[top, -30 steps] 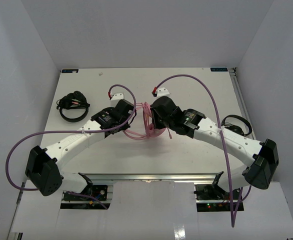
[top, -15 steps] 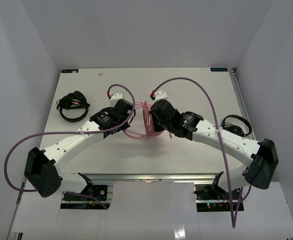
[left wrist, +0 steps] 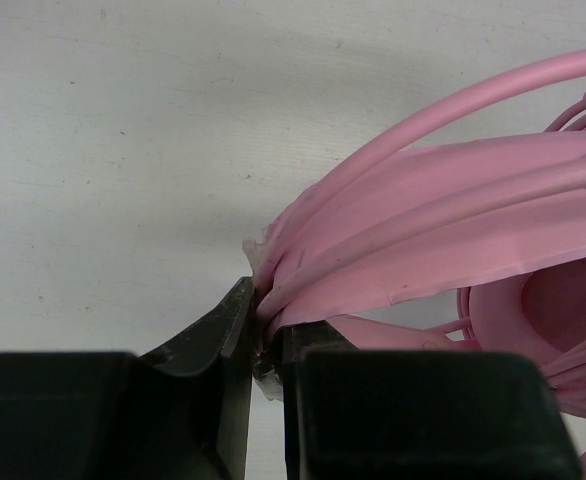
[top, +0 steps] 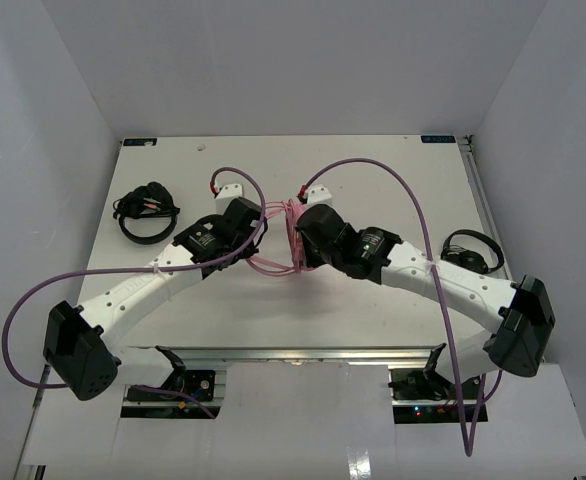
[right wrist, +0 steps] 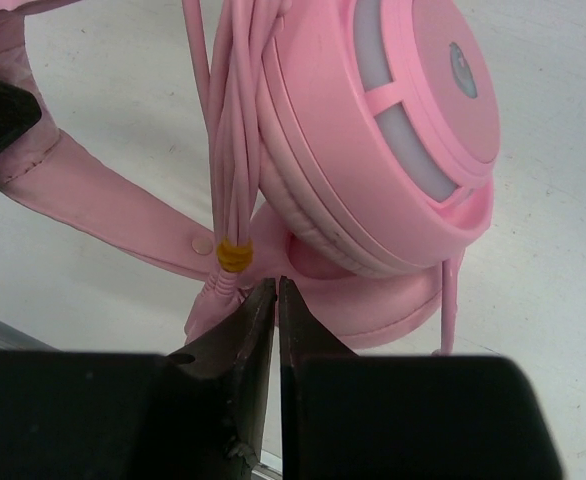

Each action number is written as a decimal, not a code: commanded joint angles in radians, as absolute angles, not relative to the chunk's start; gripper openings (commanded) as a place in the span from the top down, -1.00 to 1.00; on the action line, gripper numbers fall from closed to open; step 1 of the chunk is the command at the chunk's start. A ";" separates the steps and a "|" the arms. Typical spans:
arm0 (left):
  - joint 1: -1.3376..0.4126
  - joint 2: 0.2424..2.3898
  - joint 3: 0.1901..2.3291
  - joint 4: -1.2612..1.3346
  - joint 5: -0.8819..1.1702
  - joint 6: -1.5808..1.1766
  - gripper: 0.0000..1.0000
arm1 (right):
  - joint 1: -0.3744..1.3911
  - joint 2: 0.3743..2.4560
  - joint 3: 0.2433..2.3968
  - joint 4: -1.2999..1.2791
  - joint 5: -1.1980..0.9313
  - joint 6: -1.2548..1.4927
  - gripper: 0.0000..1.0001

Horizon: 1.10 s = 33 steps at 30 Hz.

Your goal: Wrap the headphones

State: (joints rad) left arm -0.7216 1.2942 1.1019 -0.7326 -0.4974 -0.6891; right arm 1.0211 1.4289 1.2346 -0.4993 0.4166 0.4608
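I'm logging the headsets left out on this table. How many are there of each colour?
Pink padded over-ear headphones: 1
Black headsets: 2 (left black headset, right black headset)
Total: 3

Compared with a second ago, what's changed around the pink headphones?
The right gripper closed next to the pink headphones; both elbows shifted slightly. No grip visibly taken or released. The left black headset and right black headset stayed put.
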 commanded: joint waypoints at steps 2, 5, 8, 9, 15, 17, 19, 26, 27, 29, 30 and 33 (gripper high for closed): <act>-0.716 1.221 1.114 -0.647 -0.497 -0.732 1.00 | 1.034 1.332 1.210 -0.504 0.462 0.479 0.78; -0.716 1.219 1.117 -0.647 -0.496 -0.732 1.00 | 1.035 1.297 1.198 -0.508 0.456 0.479 0.79; -0.716 1.215 1.116 -0.649 -0.498 -0.732 1.00 | 1.040 1.266 1.188 -0.499 0.429 0.473 0.79; -0.716 1.215 1.117 -0.648 -0.499 -0.732 1.00 | 1.041 1.257 1.185 -0.488 0.415 0.469 0.78; -0.716 1.216 1.120 -0.647 -0.493 -0.732 1.00 | 1.058 1.243 1.161 -0.411 0.371 0.459 0.46; -0.716 1.214 1.120 -0.648 -0.493 -0.732 1.00 | 1.064 1.246 1.160 -0.396 0.369 0.457 0.44; -0.716 1.212 1.120 -0.649 -0.494 -0.732 1.00 | 1.066 1.250 1.160 -0.385 0.366 0.454 0.44; -0.716 1.204 1.119 -0.647 -0.489 -0.732 1.00 | 1.072 1.296 1.160 -0.361 0.373 0.453 0.45; -0.716 1.202 1.118 -0.647 -0.487 -0.732 1.00 | 1.072 1.308 1.158 -0.359 0.377 0.453 0.45; -0.716 1.197 1.116 -0.646 -0.484 -0.733 1.00 | 1.072 1.322 1.157 -0.357 0.387 0.454 0.46; -0.716 1.193 1.114 -0.645 -0.481 -0.733 1.00 | 1.072 1.332 1.156 -0.357 0.397 0.454 0.47; -0.716 1.181 1.111 -0.643 -0.479 -0.733 1.00 | 1.072 1.350 1.149 -0.357 0.433 0.459 0.53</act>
State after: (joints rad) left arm -0.7216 1.2623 1.1014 -0.7327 -0.4958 -0.6891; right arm 1.0676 1.3344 1.1619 -0.3953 0.3711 0.4613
